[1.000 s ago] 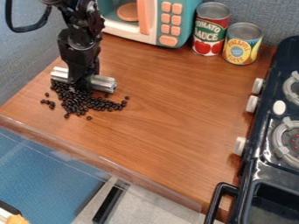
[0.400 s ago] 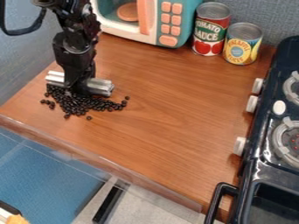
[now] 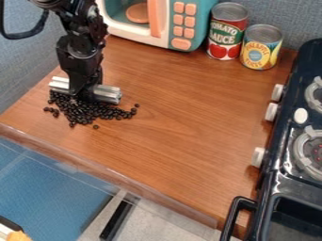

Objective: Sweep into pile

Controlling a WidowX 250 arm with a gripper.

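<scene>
At the near edge of the view, a blue surface was seen below the counter, whose front was bordered by a clear strip. On the right, the black toy stove was placed along the counter's side, with its handle turned toward the front and its pale knobs set along the side facing the wood.

Farther back on the left, the dark beans were gathered in a loose heap, with a few strays scattered just beside its near and outer edges. Behind the heap, a ribbed silver bar was held crosswise, low over the wood, by the black gripper, its fingers closed on the bar's middle. Beans were bunched against the bar's near side.

At the back, a pineapple can and a taller tomato sauce can were stood upright beside the toy microwave, backed by a gray-blue wall.
</scene>
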